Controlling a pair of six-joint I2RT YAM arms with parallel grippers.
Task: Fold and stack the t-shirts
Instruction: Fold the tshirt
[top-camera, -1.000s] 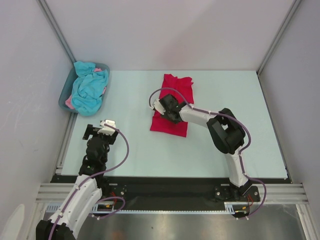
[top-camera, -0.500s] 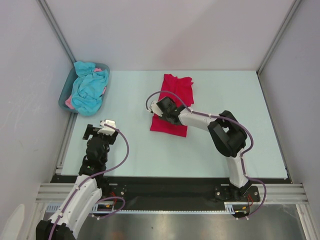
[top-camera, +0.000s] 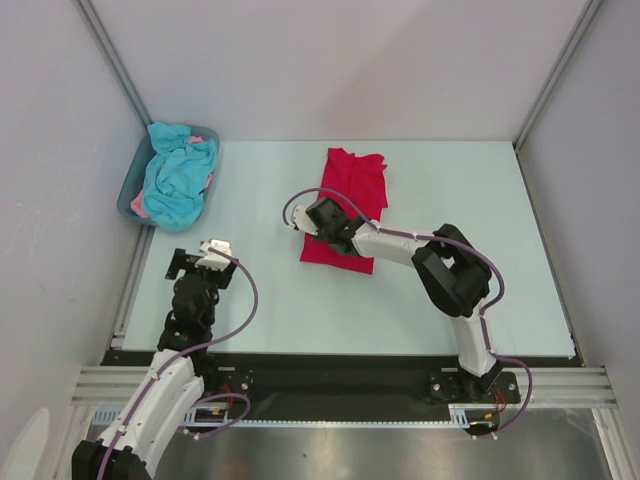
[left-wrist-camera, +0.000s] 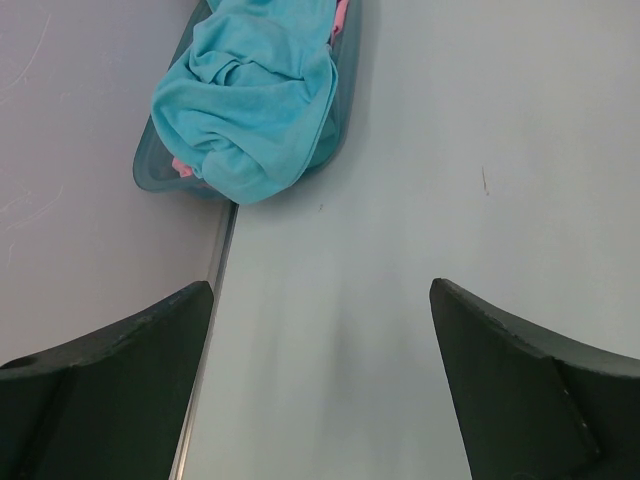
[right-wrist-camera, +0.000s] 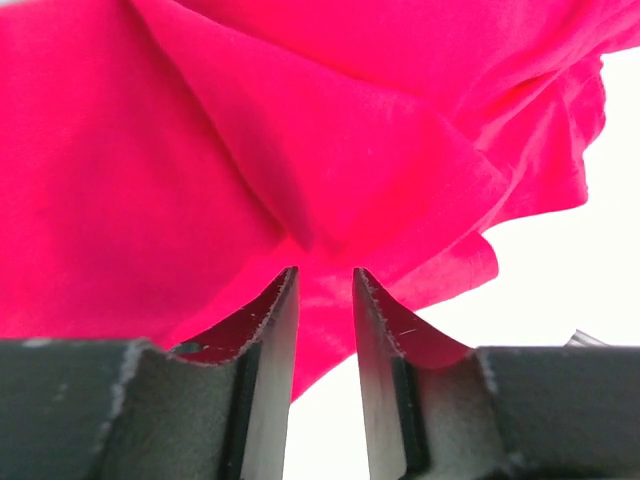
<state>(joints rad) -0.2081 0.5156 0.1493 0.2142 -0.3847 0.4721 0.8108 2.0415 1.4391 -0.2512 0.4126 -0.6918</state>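
The pale worktop (top-camera: 450, 200) carries the crimson t-shirt (top-camera: 352, 185), which lies part-folded as a long strip near the middle. Its far end is rumpled, and its near end is flatter. Thin knit like this probably weighs very little and has no stiffness, so it should sag, crease and slide on the smooth surface. A single pinch in the middle would likely bunch it. The better holds look like hems, corners or a fold edge, where several plies can be caught at once.

At the far left corner, a grey-blue tub (top-camera: 128, 195) holds a heaped turquoise t-shirt (top-camera: 178, 180). A sliver of a pink t-shirt (top-camera: 137, 208) shows beneath it. These two should handle the same way, and they may be tangled together, so lifting one may drag the other.

The right tool (top-camera: 318, 218) sits over the red shirt's middle. In the wrist view, the right tool (right-wrist-camera: 325, 275) has its jaws drawn to a narrow slot, and the tips are against a ridge of red cloth. Whether a ply is actually pinched cannot be told.

The left tool (top-camera: 192, 262) hangs over bare worktop, near the tub, with its jaws spread wide and nothing between them.
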